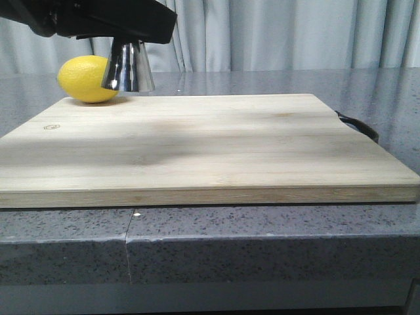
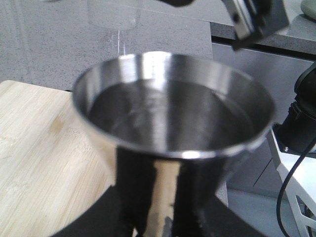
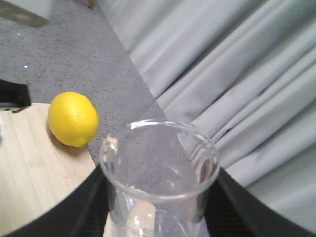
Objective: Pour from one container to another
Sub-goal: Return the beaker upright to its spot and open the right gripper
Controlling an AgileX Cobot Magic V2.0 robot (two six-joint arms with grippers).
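Left hand (image 2: 163, 222) grips the steel jigger (image 2: 170, 128) by its lower cone, dark fingers (image 2: 98, 217) pressed to both sides; jigger upright, upper cup facing the wrist cam. Cup holds a pool of clear liquid, level a little below the rim, surface glinting. In the front view the jigger (image 1: 128, 67) hangs clear of the cutting board (image 1: 203, 147), only its lower cone showing under the dark bulk of the arm; the hand itself is cut off by the frame edge there.

Right hand (image 3: 158, 217) clasps the glass beaker (image 3: 159, 173) low on its body, black fingers (image 3: 89, 202) snug vs. the glass on either side. Beaker's flared rim faces the right wrist cam; walls look clear, w/ droplets near the rim, and whether any liquid remains at the bottom cannot be told. From the left wrist cam the beaker (image 2: 113, 12) sits just beyond and above the jigger's rim, partly cropped, w/ a thin thread of liquid below its edge toward the cup.

Lemon (image 1: 87, 79) rests on the cutting board just behind the held jigger, at the board's far edge; seen also past the beaker (image 3: 73, 118) at the board's corner. Gray curtain (image 3: 237, 74) backs the scene. Dark handle (image 1: 359, 126) juts from the board's right side, well apart from both hands.
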